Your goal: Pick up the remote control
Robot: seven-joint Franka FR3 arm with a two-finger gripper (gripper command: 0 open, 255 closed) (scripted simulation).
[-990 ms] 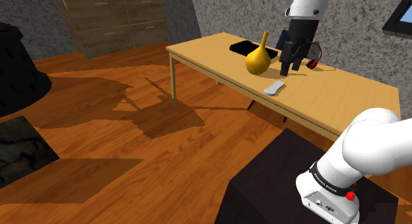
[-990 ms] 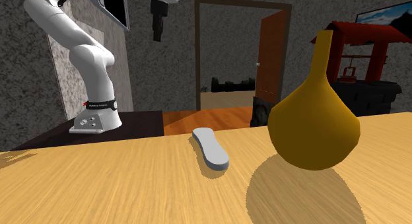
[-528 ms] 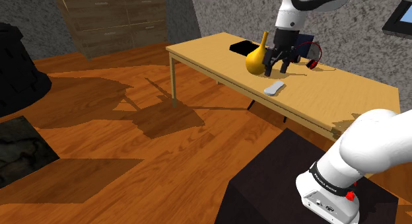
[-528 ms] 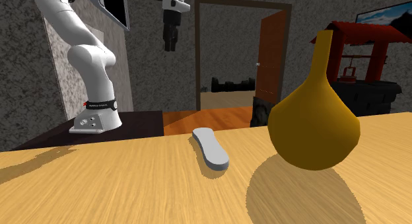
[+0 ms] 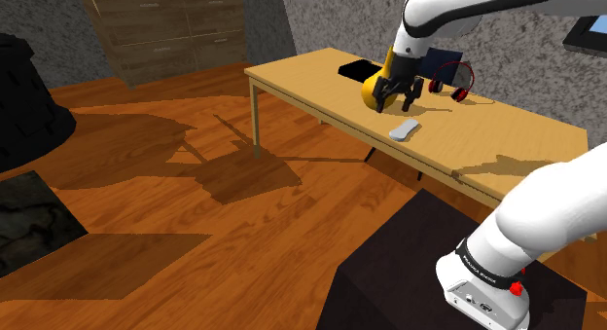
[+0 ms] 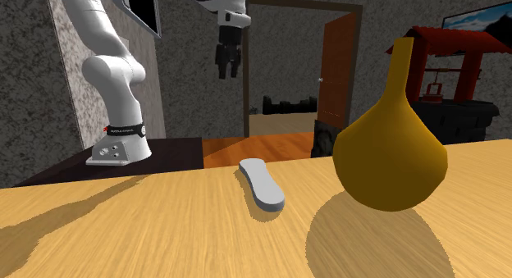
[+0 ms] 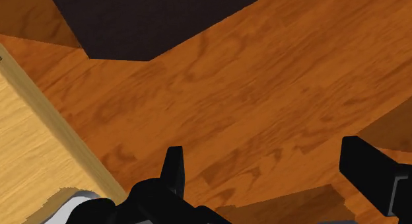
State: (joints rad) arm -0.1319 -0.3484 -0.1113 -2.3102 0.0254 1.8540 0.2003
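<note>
The remote control is a pale grey oblong lying flat on the wooden table near its front edge. In the second exterior view the remote control lies beside a big yellow vase. My gripper hangs open over the floor just short of the table's front edge, a little up and to the shoulder view's left of the remote, in front of the yellow vase. From across the table the gripper shows well above the remote, holding nothing. In the wrist view the fingers stand wide apart over the floor, with the remote's pale end just beside them.
Red headphones and a flat black object lie further back on the table. The dark stand carries the arm's base. A wooden dresser stands against the far wall. A doorway opens behind.
The gripper has come down and swung toward the shoulder view's left, from beside the headphones to in front of the vase. The remote has not moved.
</note>
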